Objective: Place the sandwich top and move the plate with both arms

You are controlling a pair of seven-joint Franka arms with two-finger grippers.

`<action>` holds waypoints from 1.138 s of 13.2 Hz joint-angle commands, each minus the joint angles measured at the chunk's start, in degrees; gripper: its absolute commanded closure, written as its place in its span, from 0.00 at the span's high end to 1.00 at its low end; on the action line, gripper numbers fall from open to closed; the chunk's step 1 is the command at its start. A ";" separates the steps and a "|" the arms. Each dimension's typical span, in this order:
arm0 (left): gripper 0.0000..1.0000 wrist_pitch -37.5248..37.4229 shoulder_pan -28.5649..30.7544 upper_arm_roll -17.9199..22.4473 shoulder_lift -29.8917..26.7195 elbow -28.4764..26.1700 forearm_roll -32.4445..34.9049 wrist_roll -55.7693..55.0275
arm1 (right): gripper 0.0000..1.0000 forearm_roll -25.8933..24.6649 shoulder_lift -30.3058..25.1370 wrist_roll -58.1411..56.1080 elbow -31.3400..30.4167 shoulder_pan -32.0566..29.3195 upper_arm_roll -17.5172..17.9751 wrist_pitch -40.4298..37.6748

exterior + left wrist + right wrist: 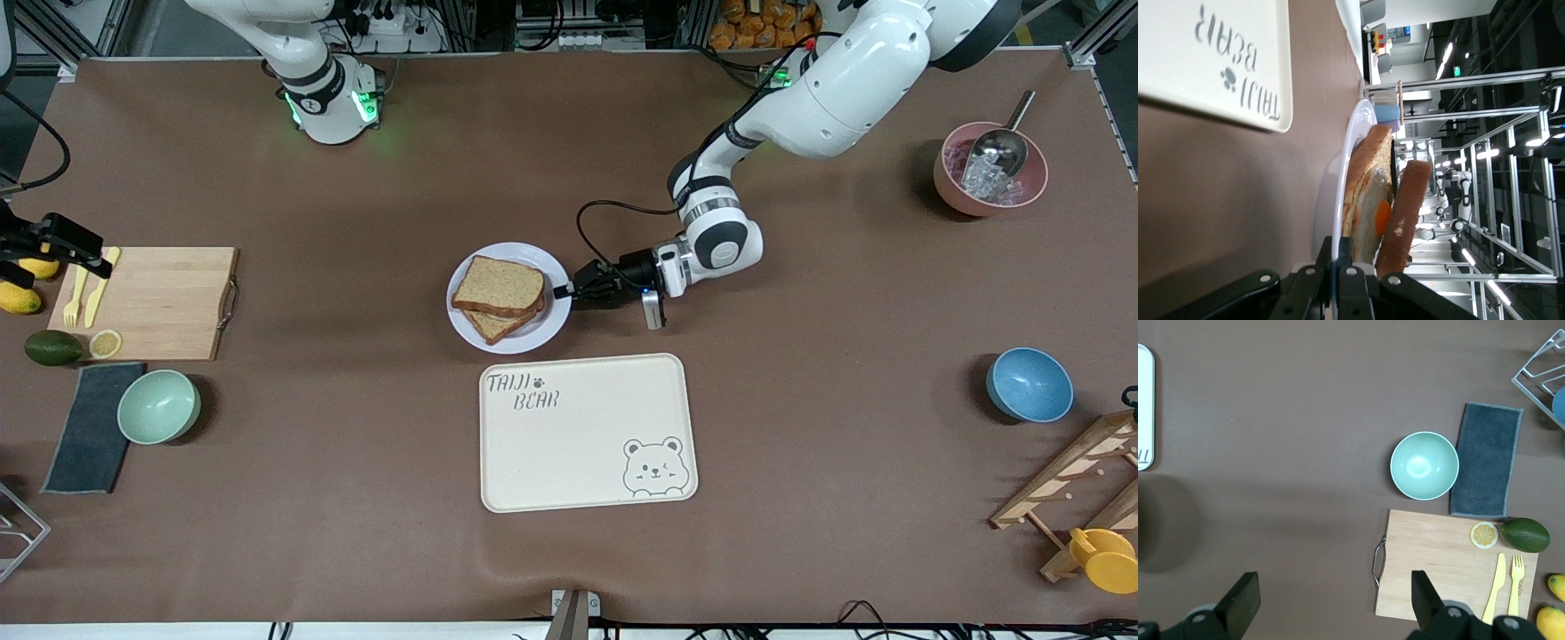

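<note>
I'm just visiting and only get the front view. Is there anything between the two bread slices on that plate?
Observer: Yes. The left wrist view shows a fried egg lying on the lower slice, with the sandwich top leaning over it.
Operator: Does the black claw beside the plate actually grip it?
Observer: It does. The left tool is shut on the rim of the plate, with a finger on each face.
Operator: And the other arm, at the edge of my picture?
Observer: It waits. The right wrist view shows the right tool open and holding nothing, up in the air by the cutting board.
</note>
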 commanded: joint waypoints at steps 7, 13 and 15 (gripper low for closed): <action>0.00 -1.05 5.80 -1.22 -4.02 1.88 -1.02 -4.32 | 1.00 -1.09 -0.96 -0.09 -1.00 0.31 0.09 0.47; 0.00 0.35 6.51 1.85 -2.53 10.41 2.22 -13.45 | 1.00 -1.96 -0.52 -0.09 -1.00 0.40 0.09 0.47; 0.00 0.35 6.42 2.91 -1.74 12.52 4.60 -17.14 | 1.00 -2.14 -0.08 -0.09 -1.00 0.40 0.18 0.56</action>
